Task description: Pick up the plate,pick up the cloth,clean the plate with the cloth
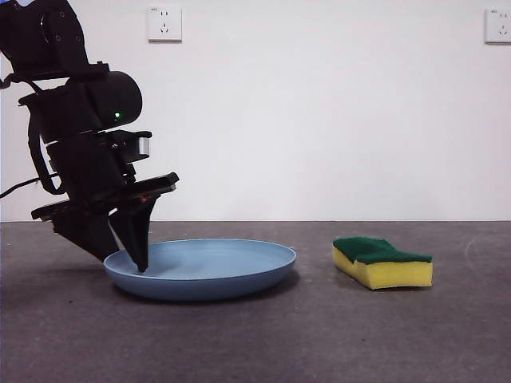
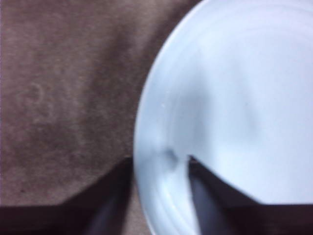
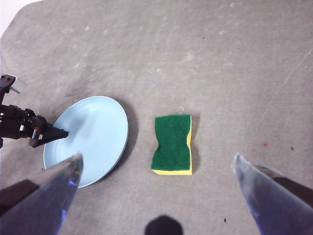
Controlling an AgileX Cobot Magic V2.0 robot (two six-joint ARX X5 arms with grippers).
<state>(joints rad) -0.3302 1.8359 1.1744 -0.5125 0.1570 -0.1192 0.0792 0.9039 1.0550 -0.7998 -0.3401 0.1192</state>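
A plain white wall [image 1: 319,120] is seen behind a dark grey table [image 1: 319,335]. Two white power sockets [image 1: 164,24] are mounted high on it, one at the right edge.

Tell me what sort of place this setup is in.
Probably an indoor lab or test room, not a kitchen: a bare white wall with power sockets, a grey mat-covered table, and only a plate and sponge laid out. The left gripper straddles the plate's rim.

My left wrist view is soft and blurred, the round light-blue plate [image 2: 234,112] running off the frame's right and lower edges, and my left gripper [image 2: 159,159] hides part of its near rim, so whether my jaws touch it I cannot tell.
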